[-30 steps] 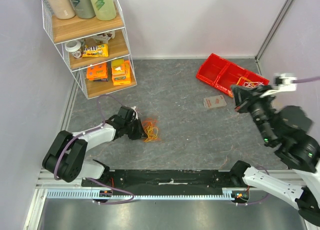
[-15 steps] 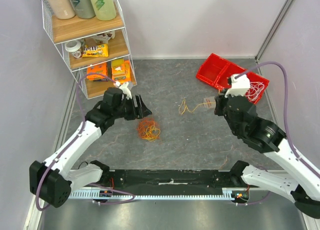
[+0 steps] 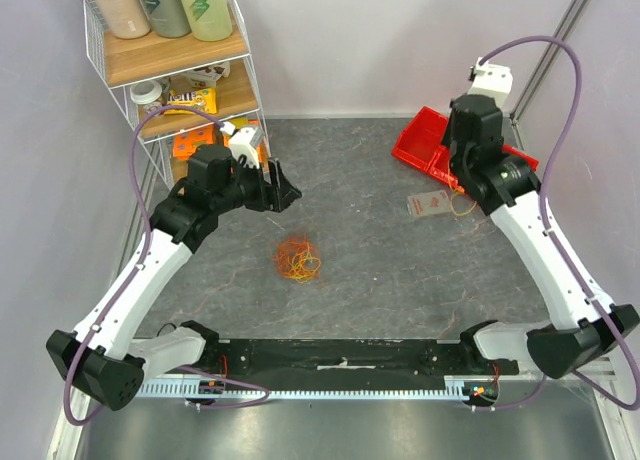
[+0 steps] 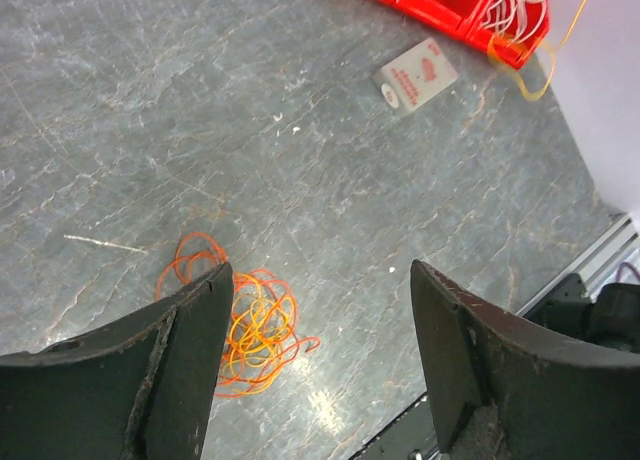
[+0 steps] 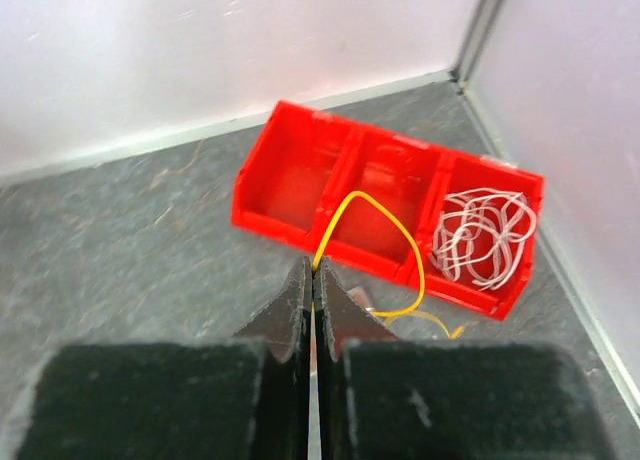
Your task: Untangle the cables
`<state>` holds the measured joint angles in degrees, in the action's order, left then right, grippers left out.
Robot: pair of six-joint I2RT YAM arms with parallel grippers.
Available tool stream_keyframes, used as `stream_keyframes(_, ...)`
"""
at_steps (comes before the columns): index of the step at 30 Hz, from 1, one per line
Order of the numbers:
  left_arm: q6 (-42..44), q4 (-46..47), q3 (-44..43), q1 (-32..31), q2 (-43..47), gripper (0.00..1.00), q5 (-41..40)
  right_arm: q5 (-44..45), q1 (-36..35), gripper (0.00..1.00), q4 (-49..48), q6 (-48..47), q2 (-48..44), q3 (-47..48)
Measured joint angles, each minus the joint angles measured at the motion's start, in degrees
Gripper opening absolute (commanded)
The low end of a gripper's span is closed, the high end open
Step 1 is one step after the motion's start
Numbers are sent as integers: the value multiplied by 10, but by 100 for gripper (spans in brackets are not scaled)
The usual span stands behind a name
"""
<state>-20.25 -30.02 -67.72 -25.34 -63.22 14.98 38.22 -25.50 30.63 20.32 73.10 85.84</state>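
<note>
A fist-sized tangle of orange and yellow cables (image 3: 297, 260) lies on the grey table (image 3: 370, 270); in the left wrist view the tangle (image 4: 250, 325) sits partly behind my left finger. My left gripper (image 3: 285, 193) (image 4: 318, 270) hangs open above and behind it, holding nothing. My right gripper (image 5: 314, 267) is shut on a single yellow cable (image 5: 400, 230), which loops over the middle of the red bin (image 5: 300, 220) and trails down beside it (image 3: 462, 204). White cables (image 5: 485, 238) lie coiled in the bin's right compartment.
A small printed card (image 3: 428, 204) lies on the table just in front of the red bin (image 3: 425, 140). A wire shelf (image 3: 190, 100) with bottles and snack packs stands at the back left. Walls close in the back and both sides.
My left gripper has opened and risen off the tangle, leaving it on the table. My right arm has pulled a yellow cable away to the right and brought it over the red bin.
</note>
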Motion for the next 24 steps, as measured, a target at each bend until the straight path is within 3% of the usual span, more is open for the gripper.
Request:
stream_keyframes(10, 23, 0, 63, 2, 10, 77, 7, -46, 130, 0, -18, -11, 94, 111)
stream_keyframes(24, 23, 14, 72, 2, 59, 77, 16, -22, 168, 0, -70, -64, 255, 145)
